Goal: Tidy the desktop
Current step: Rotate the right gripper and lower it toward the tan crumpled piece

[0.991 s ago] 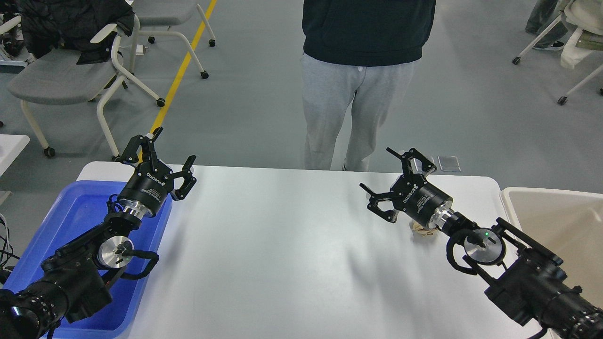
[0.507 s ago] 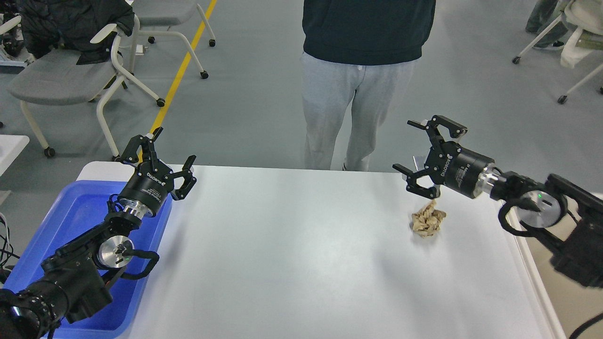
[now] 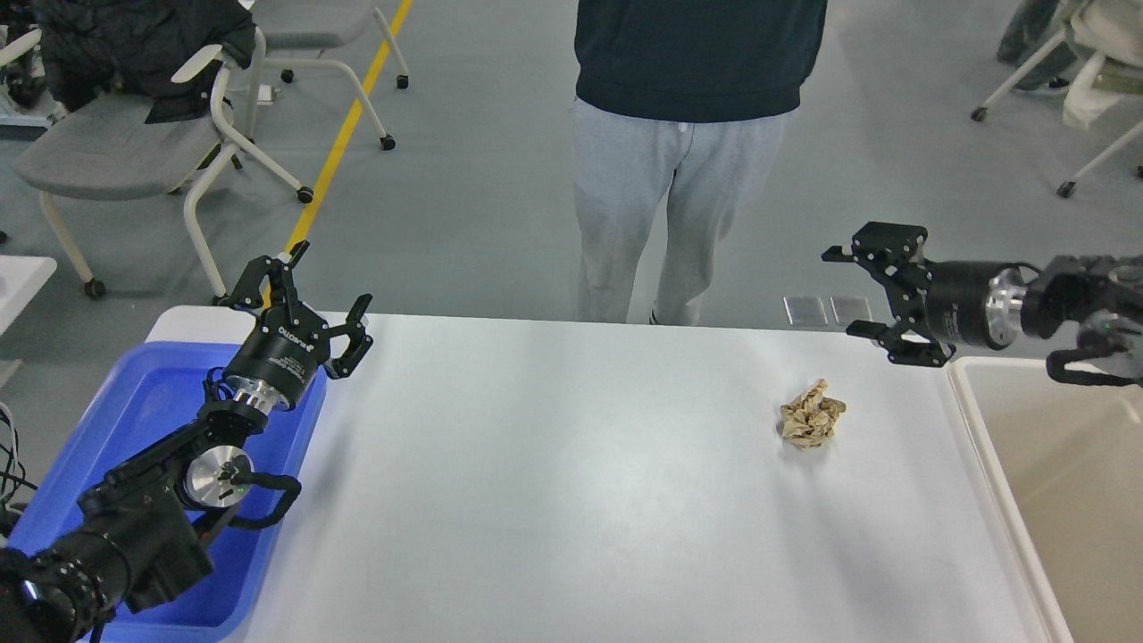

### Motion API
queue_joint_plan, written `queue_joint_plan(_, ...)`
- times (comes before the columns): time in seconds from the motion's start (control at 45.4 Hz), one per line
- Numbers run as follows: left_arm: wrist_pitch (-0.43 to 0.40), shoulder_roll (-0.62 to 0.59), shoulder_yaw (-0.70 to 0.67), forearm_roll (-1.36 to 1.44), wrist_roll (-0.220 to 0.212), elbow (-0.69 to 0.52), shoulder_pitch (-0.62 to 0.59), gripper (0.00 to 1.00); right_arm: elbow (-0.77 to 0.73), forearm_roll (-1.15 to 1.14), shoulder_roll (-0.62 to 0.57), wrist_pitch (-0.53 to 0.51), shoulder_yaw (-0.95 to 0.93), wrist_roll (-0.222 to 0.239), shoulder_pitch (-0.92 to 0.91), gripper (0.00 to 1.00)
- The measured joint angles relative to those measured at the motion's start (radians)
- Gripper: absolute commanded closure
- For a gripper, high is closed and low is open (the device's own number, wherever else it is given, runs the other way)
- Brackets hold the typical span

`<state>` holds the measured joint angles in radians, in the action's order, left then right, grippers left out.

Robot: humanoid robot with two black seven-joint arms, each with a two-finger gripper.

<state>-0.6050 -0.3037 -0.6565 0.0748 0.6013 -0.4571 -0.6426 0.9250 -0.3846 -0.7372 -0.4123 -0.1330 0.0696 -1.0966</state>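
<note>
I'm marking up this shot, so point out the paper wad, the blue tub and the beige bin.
paper wad (image 3: pixel 812 414), head view, middle of the crumpled ball
blue tub (image 3: pixel 143 406), head view, bare floor of the tub
beige bin (image 3: pixel 1058 438), head view, bare inner floor

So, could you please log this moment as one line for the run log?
left gripper: open, above blue tub | right gripper: open, empty | crumpled paper ball: on desktop
</note>
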Motion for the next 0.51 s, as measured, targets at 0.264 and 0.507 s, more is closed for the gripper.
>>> queue_joint_plan(0.264,-0.002,0.000,0.000,0.000,0.000,0.000,0.000,0.00,-0.023,-0.240,0.057,0.117,0.125,0.000,-0.026,0.00)
queue_joint_plan(0.507,-0.002,0.000,0.000,0.000,0.000,0.000,0.000,0.00,-0.061,-0.334,0.144,0.193,0.204,-0.001,0.001,0.00)
